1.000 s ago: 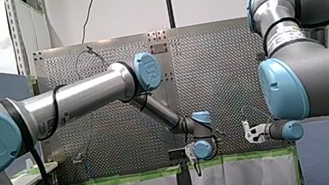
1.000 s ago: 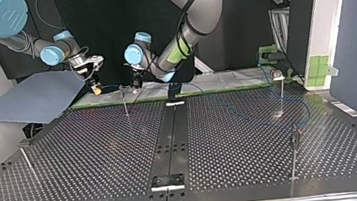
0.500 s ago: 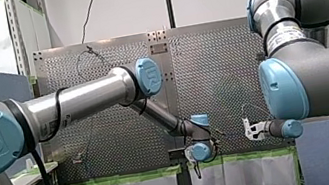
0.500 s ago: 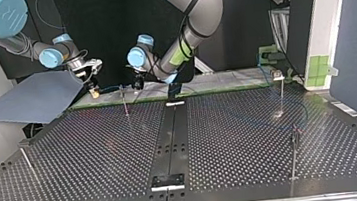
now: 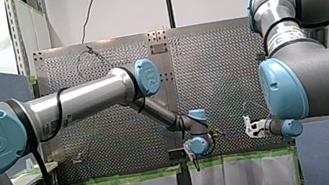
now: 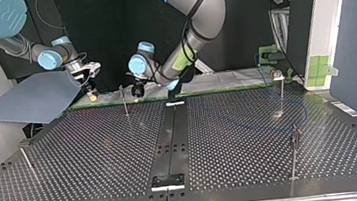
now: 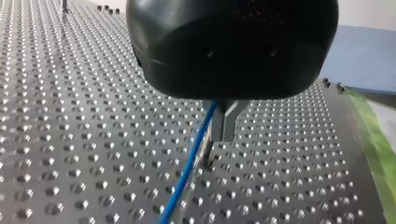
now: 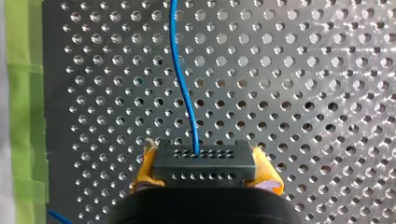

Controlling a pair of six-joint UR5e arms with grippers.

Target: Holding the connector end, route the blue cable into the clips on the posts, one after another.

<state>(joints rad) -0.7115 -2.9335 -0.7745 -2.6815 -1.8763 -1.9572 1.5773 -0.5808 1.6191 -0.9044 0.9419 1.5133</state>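
My right gripper (image 8: pixel 204 173) is shut on the black connector (image 8: pixel 204 162), with its yellow pads (image 8: pixel 144 170) on either side of it. The blue cable (image 8: pixel 183 84) runs from the connector straight ahead over the perforated plate. My left gripper (image 7: pixel 223 133), black with metal fingers, is shut on the blue cable (image 7: pixel 189 168), which slants down from it to the plate. In the top view my right gripper (image 6: pixel 91 94) hangs left of a thin post (image 6: pixel 124 101) and my left gripper (image 6: pixel 138 90) hangs just right of it, both near the table's far edge.
More posts stand at the top view's right (image 6: pixel 281 87), near right (image 6: pixel 295 151) and near left (image 6: pixel 26 159). A grey-blue board (image 6: pixel 30 98) lies at the far left. Green tape (image 6: pixel 225 89) lines the far edge, and a dark strip (image 6: pixel 170 136) runs down the middle.
In the top view my right gripper has drifted left and a little lower with the connector. My left gripper has moved slightly lower in that view beside the post.
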